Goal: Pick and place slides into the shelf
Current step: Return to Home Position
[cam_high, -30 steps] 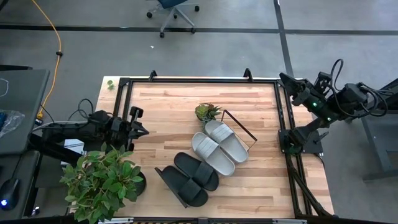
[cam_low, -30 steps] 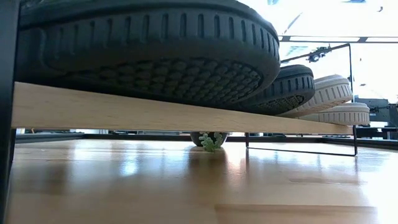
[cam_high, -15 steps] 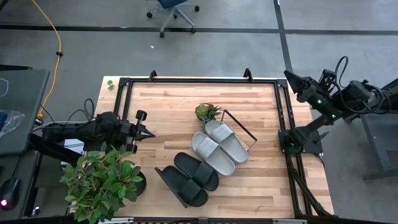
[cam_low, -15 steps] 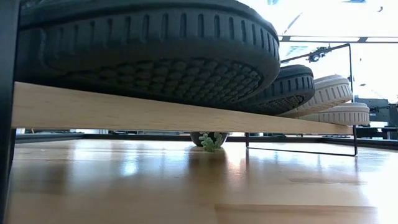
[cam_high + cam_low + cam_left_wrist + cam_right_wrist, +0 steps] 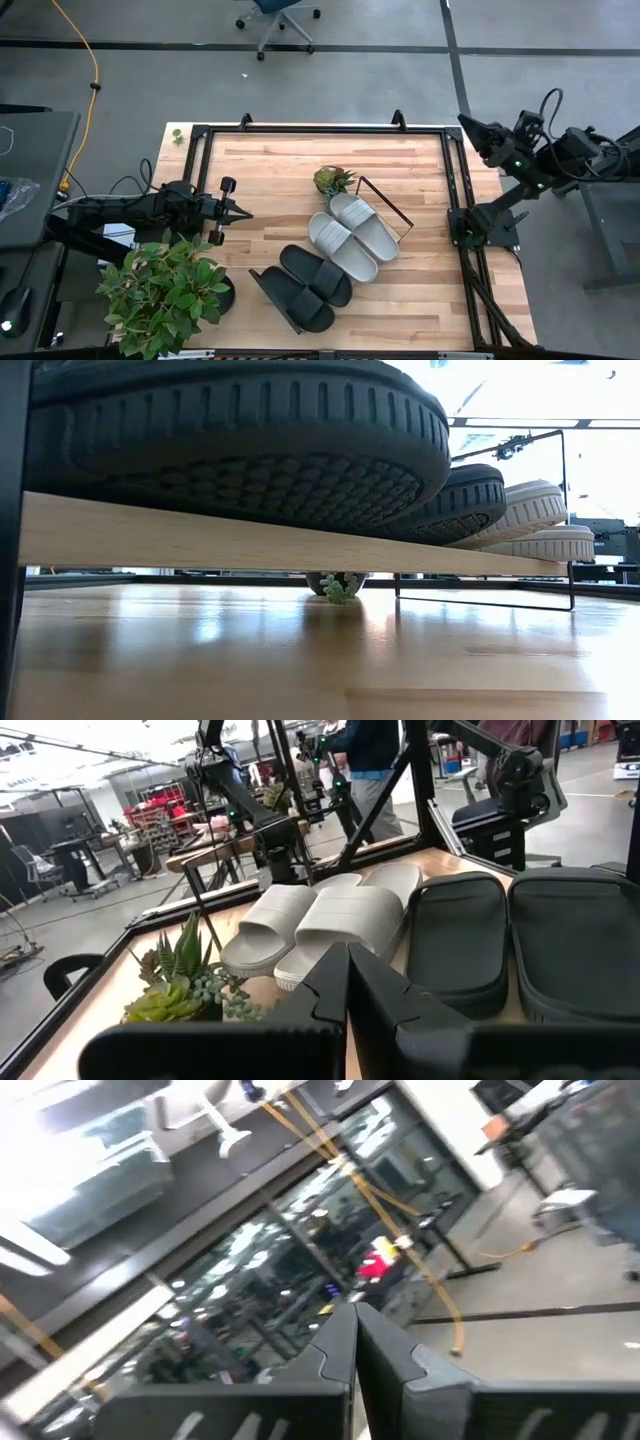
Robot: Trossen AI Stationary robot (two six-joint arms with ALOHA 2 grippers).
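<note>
both black slides (image 5: 308, 283) and both grey slides (image 5: 352, 236) lie side by side on the shelf (image 5: 250, 546) mid-table (image 5: 270, 160), so the job looks done, with the left gripper (image 5: 243, 211) clenched empty near the left edge and the right gripper (image 5: 466, 122) clenched empty beyond the far right corner.

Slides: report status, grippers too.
Left gripper shut, empty, left of shelf. Right gripper shut, empty, far right. Two matte black slides, two light grey slides on light-wood plank shelf. Small green succulent beside shelf.
</note>
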